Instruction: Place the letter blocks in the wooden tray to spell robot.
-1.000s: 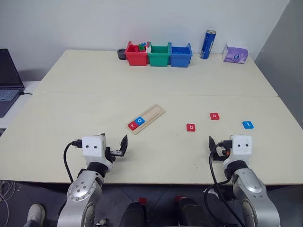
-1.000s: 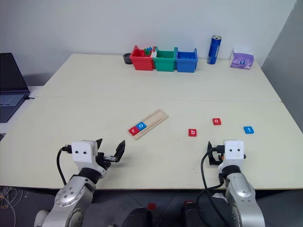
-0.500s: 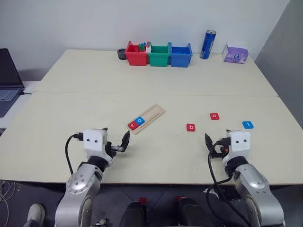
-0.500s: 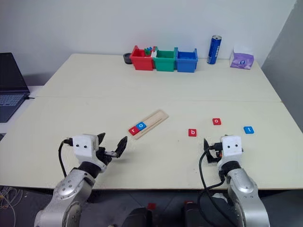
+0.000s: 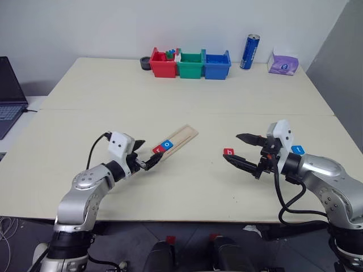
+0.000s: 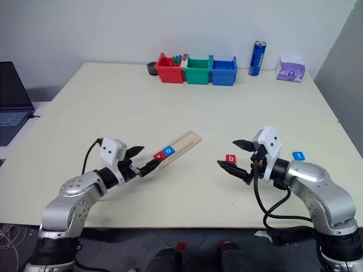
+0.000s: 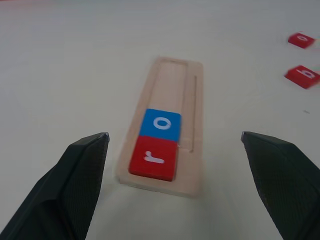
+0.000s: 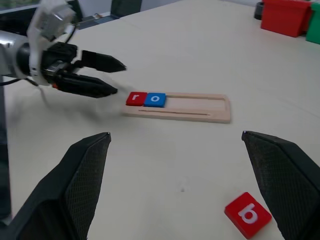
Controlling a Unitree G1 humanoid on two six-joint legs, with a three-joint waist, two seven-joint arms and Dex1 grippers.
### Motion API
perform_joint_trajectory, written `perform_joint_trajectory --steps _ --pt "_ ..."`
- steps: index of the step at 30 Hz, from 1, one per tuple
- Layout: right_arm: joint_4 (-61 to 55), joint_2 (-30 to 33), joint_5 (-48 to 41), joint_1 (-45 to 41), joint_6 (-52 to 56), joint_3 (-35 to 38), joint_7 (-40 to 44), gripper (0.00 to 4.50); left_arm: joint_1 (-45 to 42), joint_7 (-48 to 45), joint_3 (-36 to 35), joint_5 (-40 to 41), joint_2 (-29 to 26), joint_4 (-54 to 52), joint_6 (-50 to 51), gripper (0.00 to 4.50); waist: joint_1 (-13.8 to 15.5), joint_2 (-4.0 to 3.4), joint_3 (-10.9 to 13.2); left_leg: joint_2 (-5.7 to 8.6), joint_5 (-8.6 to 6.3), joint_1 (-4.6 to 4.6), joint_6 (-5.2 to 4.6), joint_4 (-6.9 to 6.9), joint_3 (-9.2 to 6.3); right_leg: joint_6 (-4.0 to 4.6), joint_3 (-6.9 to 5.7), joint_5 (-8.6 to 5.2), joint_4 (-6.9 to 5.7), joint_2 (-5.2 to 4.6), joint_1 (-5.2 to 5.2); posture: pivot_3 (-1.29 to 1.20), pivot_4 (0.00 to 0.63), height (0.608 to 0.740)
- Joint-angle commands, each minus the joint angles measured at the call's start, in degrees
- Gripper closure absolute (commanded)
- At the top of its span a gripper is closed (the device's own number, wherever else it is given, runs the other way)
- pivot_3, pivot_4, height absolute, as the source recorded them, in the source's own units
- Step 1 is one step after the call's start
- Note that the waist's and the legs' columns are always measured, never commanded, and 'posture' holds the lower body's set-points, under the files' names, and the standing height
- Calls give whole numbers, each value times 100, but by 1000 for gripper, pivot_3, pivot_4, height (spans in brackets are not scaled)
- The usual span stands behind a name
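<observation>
Mid-counter, the long pale wooden tray (image 5: 175, 140) holds a red "r" tile (image 7: 153, 158) and blue "o" tile (image 7: 160, 124). The right claw (image 5: 243, 150), released wide, should straddle the red "b" tile (image 5: 228, 152) squarely before closing; the left claw (image 6: 142, 160) waits released at the tray's near end.

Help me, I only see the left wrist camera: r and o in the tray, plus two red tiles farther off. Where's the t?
Observer: The blue t block lies on the table, close beside the right arm.
Operator: What's the other gripper doing?
Observer: The right gripper is open and holds nothing, near the red b block.
Operator: Is there other stuff on the table?
Observer: A row of bins, red, green and blue, stands at the table's far edge.
</observation>
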State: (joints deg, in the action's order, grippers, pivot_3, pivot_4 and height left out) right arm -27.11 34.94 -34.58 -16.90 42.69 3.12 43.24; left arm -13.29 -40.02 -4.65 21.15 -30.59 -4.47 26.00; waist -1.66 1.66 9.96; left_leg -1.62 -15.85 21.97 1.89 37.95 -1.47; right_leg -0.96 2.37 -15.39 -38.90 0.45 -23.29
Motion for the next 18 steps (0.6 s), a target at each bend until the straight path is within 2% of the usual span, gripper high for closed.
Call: perform_joint_trajectory --steps 1,10,18 --pt "-43 21 -139 -215 8 -11 63 31 -350 -291 73 -180 -127 435 -414 0 1 2 1 0 0 1 0 0 -1 2 0 1 1 -1 0 0 150 740" --pt "-79 -115 -177 -337 36 -111 -100 31 -1104 -940 293 -538 -90 1917 -1245 0 1 2 2 0 0 2 0 1 1 18 -3 11 1 -2 -1 0 150 740" --pt "-198 -178 -292 -336 152 -86 -279 31 -1406 -1382 441 -645 -20 2549 -1526 0 0 4 3 -1 0 4 0 1 -2 20 -3 12 -2 -2 -4 0 150 740"
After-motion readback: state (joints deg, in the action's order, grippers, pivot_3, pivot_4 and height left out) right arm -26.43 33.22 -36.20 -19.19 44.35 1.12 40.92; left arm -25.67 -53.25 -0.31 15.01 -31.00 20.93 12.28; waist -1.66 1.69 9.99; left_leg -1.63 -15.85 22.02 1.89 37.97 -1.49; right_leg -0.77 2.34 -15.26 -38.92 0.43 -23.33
